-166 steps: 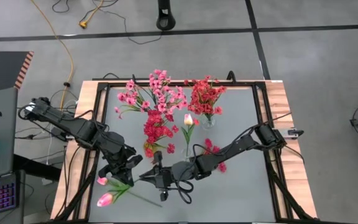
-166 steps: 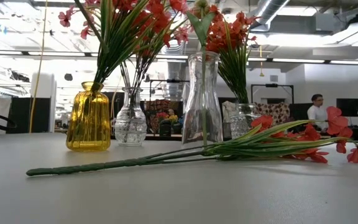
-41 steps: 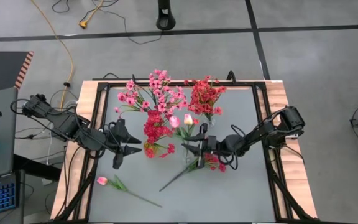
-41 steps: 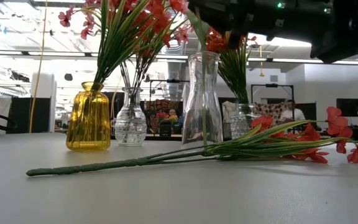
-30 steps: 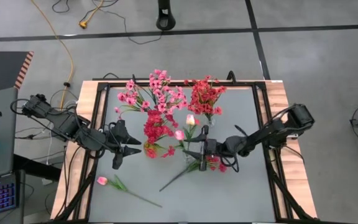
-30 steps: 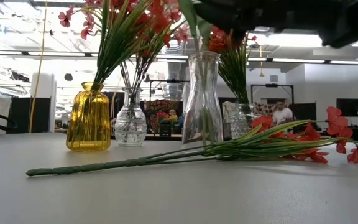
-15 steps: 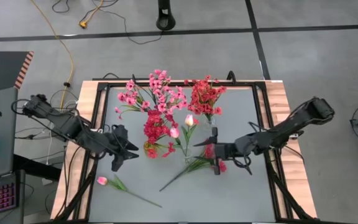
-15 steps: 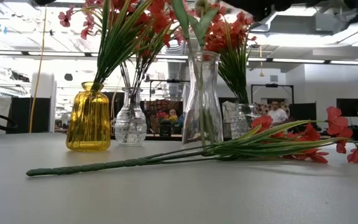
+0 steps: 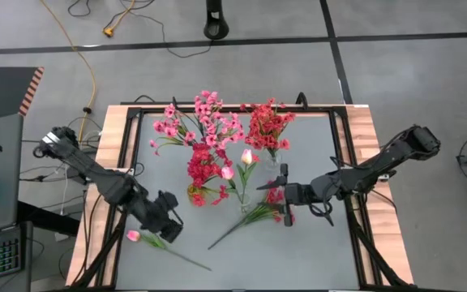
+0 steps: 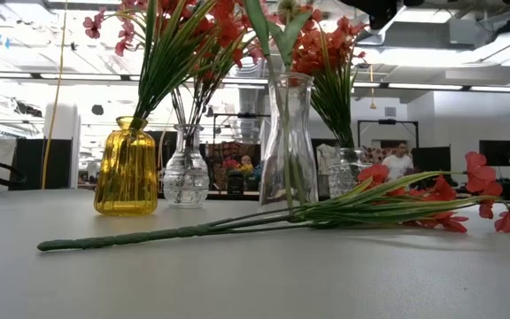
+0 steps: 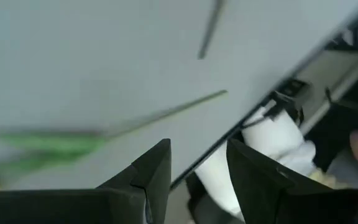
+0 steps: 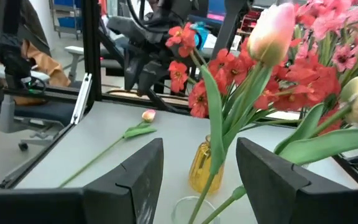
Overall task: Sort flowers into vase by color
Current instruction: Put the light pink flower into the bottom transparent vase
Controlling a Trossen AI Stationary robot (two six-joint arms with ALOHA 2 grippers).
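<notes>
A pale pink tulip point(image 9: 134, 236) lies near the table's near left corner, its stem point(image 9: 186, 258) running toward the right. My left gripper point(image 9: 169, 229) hangs open just above it, tilted down; its wrist view shows the blurred stem point(image 11: 166, 115) ahead. A red sprig point(image 9: 259, 212) lies flat mid-table. Two tulips point(image 9: 246, 156) stand in the tall clear vase point(image 10: 289, 146). My right gripper point(image 9: 276, 197) is open and level just right of that vase, holding nothing. The yellow vase point(image 9: 194, 195) holds magenta sprigs; further vases behind hold pink point(image 9: 203, 120) and red point(image 9: 267, 125) ones.
The black frame rails point(image 9: 128, 162) run along the table's edges. Bare grey tabletop point(image 9: 298, 251) lies along the near side. Cables and a white-wrapped part point(image 11: 272, 134) sit beyond the left edge. In the room behind, a person point(image 10: 400, 159) shows.
My left gripper has dropped and gone toward the table's near edge, rolling as it went, and now hangs over the lying tulip. My right gripper has drawn back from the tall vase toward the table's right edge, and the second tulip stays standing in the vase.
</notes>
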